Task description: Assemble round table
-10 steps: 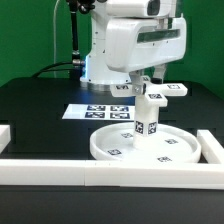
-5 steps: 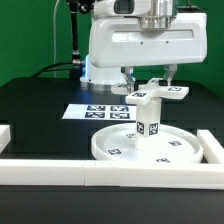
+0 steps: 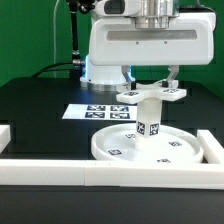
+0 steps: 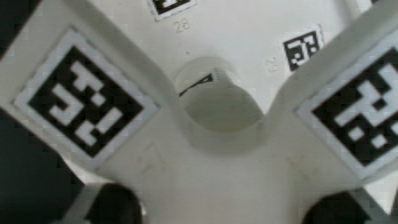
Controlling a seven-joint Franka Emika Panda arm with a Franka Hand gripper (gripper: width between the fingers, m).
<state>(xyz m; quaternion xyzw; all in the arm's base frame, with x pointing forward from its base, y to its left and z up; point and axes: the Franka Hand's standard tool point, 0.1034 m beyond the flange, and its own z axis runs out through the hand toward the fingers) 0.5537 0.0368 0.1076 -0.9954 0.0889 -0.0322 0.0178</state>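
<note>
The large rimmed round disc (image 3: 108, 150) lies flat on the black table. The short cylinder leg (image 3: 148, 120) stands upright at its middle, with tags on its side. My gripper (image 3: 150, 84) is shut on the cross-shaped base (image 3: 150, 95) and holds it level right at the top of the leg; I cannot tell whether they touch. In the wrist view the base (image 4: 107, 90) fills the picture, with two large tags and the leg seen below in the notch between two lobes. My gripper (image 4: 228, 206) shows dark fingertips (image 4: 114, 206) at each side of one lobe.
The marker board (image 3: 92, 112) lies behind the disc. Long white border rails run along the front (image 3: 100, 170), the exterior view's left (image 3: 5, 134) and its right (image 3: 212, 146). The robot's white body stands behind the disc.
My gripper has turned the cross-shaped base in place over the leg's top. The disc and leg have not moved.
</note>
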